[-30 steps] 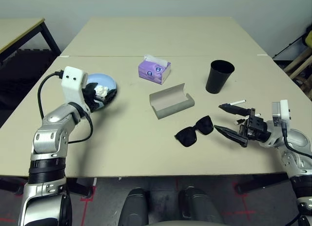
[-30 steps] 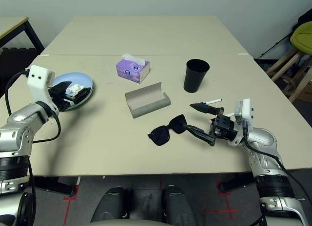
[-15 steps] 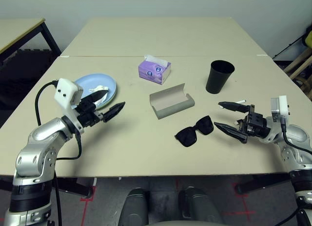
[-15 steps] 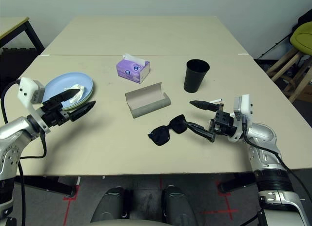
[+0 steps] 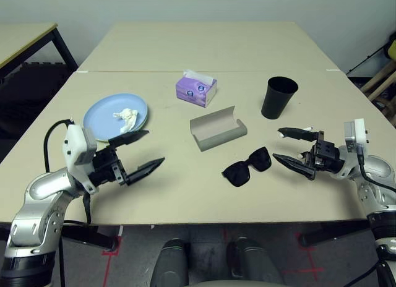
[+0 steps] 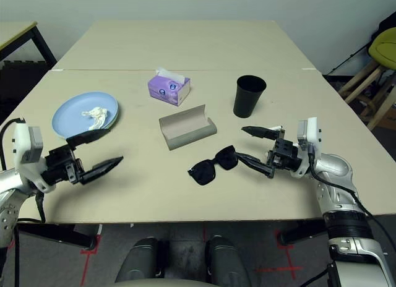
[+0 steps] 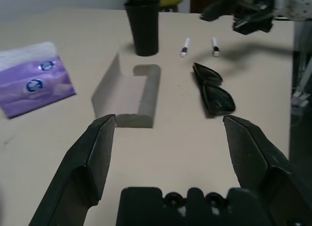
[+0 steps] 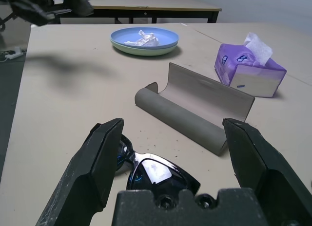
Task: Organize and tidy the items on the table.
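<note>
On the large pale beige counter [image 5: 185, 188] the things lie spread out. The light blue round plate [image 5: 102, 111] sits on a pale green one, whose rim shows in the right wrist view, with the crumpled white tissue [image 5: 128, 116] on top. The purple tissue box [image 5: 195, 89] stands toward the far middle, the black tumbler [image 5: 278, 96] upright to its right. The grey oblong glasses case [image 5: 217, 128] lies open in the centre, and the black sunglasses [image 5: 247, 166] rest just beside it, nearer the robot. Two thin white pens [image 7: 200, 46] lie close by the right hand.

The left hand [image 5: 143, 152] hovers empty near the plates, fingers spread wide. The right hand [image 5: 289, 147] is likewise wide open and holds nothing, pointing at the sunglasses from just beside them.

The likely next step is taking the sunglasses to the case. The risks: the glossy frame could skid along the smooth counter if only one finger meets it, or a grip on one lens could let the pair tilt and drop. The pens under the right hand could be knocked and roll. A clumsy placement might shove the light case aside.
</note>
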`<state>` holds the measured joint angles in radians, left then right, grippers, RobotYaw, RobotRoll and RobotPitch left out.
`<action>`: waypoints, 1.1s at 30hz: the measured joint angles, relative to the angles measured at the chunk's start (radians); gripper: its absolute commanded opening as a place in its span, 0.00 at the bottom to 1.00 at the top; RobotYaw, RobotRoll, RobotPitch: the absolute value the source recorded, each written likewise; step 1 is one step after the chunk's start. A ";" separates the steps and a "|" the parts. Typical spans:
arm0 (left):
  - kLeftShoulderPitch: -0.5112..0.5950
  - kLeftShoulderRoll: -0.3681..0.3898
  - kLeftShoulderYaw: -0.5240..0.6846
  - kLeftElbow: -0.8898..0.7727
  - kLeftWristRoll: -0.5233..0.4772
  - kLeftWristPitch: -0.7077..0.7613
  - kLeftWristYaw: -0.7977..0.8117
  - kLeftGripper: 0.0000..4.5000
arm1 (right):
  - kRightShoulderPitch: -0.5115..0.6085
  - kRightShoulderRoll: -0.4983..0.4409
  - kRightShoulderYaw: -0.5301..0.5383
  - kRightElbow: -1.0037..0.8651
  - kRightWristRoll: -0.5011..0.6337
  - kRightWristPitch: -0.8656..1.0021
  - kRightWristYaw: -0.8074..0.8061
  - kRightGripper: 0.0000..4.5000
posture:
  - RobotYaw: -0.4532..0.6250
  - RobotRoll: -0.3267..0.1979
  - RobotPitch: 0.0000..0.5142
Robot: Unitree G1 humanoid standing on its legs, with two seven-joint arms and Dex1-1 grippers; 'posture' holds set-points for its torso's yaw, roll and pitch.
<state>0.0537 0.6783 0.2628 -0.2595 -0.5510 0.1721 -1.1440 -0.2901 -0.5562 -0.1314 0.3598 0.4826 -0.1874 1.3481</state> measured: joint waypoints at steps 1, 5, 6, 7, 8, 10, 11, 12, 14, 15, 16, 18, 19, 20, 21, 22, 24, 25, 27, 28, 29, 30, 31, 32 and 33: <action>0.001 0.004 -0.002 0.003 0.000 -0.011 -0.017 1.00 | -0.001 0.000 0.000 0.001 -0.001 0.000 0.001 1.00 | 0.52 0.62 0.08; 0.003 0.022 -0.011 0.007 0.002 -0.038 -0.066 1.00 | -0.005 -0.007 0.000 0.004 -0.002 -0.001 0.009 1.00 | 0.51 0.62 0.09; 0.004 0.034 -0.017 0.012 0.006 -0.039 -0.072 1.00 | -0.005 -0.008 0.000 0.004 -0.002 -0.002 0.010 1.00 | 0.51 0.62 0.09; 0.004 0.038 -0.020 0.019 0.009 -0.040 -0.074 1.00 | -0.005 -0.009 0.000 0.004 -0.002 -0.003 0.010 1.00 | 0.51 0.62 0.09; 0.004 0.042 -0.026 0.027 0.014 -0.041 -0.076 1.00 | -0.005 -0.009 0.000 0.004 -0.002 -0.003 0.010 1.00 | 0.51 0.62 0.09; 0.006 0.046 -0.044 0.044 0.030 -0.052 -0.081 1.00 | -0.002 -0.009 0.000 0.004 -0.002 -0.005 0.010 1.00 | 0.50 0.62 0.09; 0.009 0.046 -0.049 0.045 0.037 -0.060 -0.087 1.00 | 0.001 -0.009 0.000 0.003 -0.002 -0.005 0.010 1.00 | 0.50 0.62 0.09; 0.013 0.047 -0.050 0.049 0.040 -0.071 -0.096 1.00 | 0.004 -0.009 0.000 0.003 -0.002 -0.006 0.009 1.00 | 0.50 0.62 0.09; 0.013 0.051 -0.051 0.067 0.041 -0.086 -0.108 1.00 | 0.010 -0.009 0.000 0.000 -0.002 -0.007 0.007 1.00 | 0.49 0.62 0.10; 0.013 0.052 -0.051 0.080 0.041 -0.094 -0.114 1.00 | 0.016 -0.012 0.000 -0.004 -0.003 -0.007 0.006 1.00 | 0.49 0.62 0.10; 0.013 0.052 -0.052 0.086 0.042 -0.100 -0.119 1.00 | 0.023 -0.019 0.000 -0.005 -0.003 -0.007 0.004 1.00 | 0.49 0.62 0.10; 0.010 0.052 -0.054 0.099 0.042 -0.116 -0.136 1.00 | 0.026 -0.023 -0.001 -0.007 -0.004 -0.007 0.000 1.00 | 0.48 0.62 0.10; 0.008 0.052 -0.056 0.107 0.041 -0.120 -0.140 1.00 | 0.027 -0.023 -0.001 -0.008 -0.003 -0.007 -0.001 1.00 | 0.48 0.62 0.10; 0.005 0.052 -0.057 0.114 0.041 -0.123 -0.143 1.00 | 0.027 -0.026 -0.001 -0.008 -0.003 -0.007 -0.003 1.00 | 0.48 0.62 0.11; 0.003 0.052 -0.057 0.119 0.041 -0.127 -0.147 1.00 | 0.027 -0.031 -0.001 -0.008 -0.003 -0.007 -0.004 1.00 | 0.48 0.62 0.11; 0.001 0.052 -0.057 0.119 0.040 -0.131 -0.148 1.00 | 0.027 -0.037 -0.003 -0.008 -0.003 -0.007 -0.005 1.00 | 0.48 0.62 0.11; -0.001 0.051 -0.057 0.119 0.038 -0.136 -0.152 1.00 | 0.025 -0.053 -0.006 -0.008 -0.003 -0.002 -0.008 1.00 | 0.48 0.62 0.11; -0.001 0.051 -0.057 0.119 0.037 -0.137 -0.156 1.00 | 0.023 -0.069 -0.006 -0.008 -0.006 0.009 -0.009 1.00 | 0.48 0.62 0.11; -0.001 0.051 -0.058 0.119 0.036 -0.139 -0.163 1.00 | 0.015 -0.106 -0.005 -0.008 -0.024 0.043 -0.021 1.00 | 0.48 0.62 0.11; -0.001 0.050 -0.059 0.119 0.036 -0.141 -0.165 1.00 | 0.005 -0.122 -0.004 -0.008 -0.035 0.065 -0.031 1.00 | 0.48 0.62 0.11; -0.002 0.050 -0.061 0.119 0.036 -0.142 -0.165 1.00 | -0.008 -0.146 0.004 -0.007 -0.057 0.092 -0.040 1.00 | 0.48 0.62 0.11; -0.003 0.050 -0.061 0.118 0.036 -0.142 -0.164 1.00 | -0.014 -0.164 0.008 -0.007 -0.070 0.109 -0.043 1.00 | 0.49 0.62 0.10; -0.003 0.050 -0.061 0.118 0.036 -0.142 -0.162 1.00 | -0.019 -0.180 0.014 -0.006 -0.086 0.124 -0.043 1.00 | 0.49 0.62 0.10; -0.003 0.050 -0.061 0.118 0.036 -0.142 -0.160 1.00 | -0.025 -0.186 0.017 -0.003 -0.099 0.135 -0.044 1.00 | 0.49 0.62 0.10; -0.003 0.050 -0.062 0.117 0.036 -0.142 -0.158 1.00 | -0.030 -0.186 0.021 -0.001 -0.105 0.137 -0.044 1.00 | 0.49 0.62 0.10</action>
<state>0.0505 0.7284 0.2009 -0.1426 -0.5154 0.0299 -1.3018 -0.3200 -0.7420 -0.1107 0.3588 0.3773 -0.0499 1.3039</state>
